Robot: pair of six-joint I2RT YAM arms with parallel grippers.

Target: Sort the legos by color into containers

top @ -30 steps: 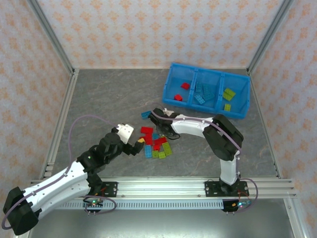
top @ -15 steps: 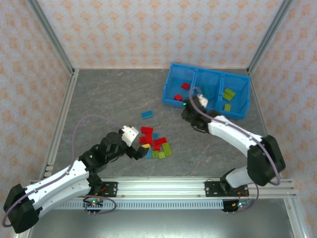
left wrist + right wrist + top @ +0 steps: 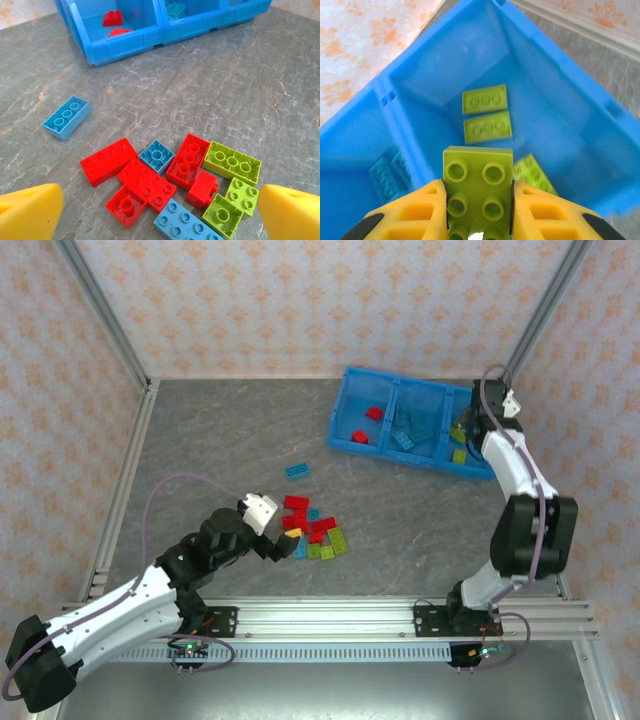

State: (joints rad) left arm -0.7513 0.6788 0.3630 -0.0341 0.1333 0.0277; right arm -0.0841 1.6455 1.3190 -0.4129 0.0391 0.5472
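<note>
Overhead, caught at the drop-off step of the sort: right end effector (image 3: 466,430) poised above the right-hand compartment (image 3: 482,445) of the blue bin (image 3: 340,420), left end effector (image 3: 296,543) low over the loose legos (image 3: 315,530) on the desk (image 3: 220,440), well short of the bin. Through the left wrist camera, yellow fingers (image 3: 30,212) spread wide, gripping nothing, flanking red, blue and green bricks. Through the right wrist camera, clamped tight on a lime green brick (image 3: 477,190) directly above three green bricks (image 3: 487,127) in that compartment. Next, probably, parting the fingers to let it fall clear of the divider wall (image 3: 407,140).
</note>
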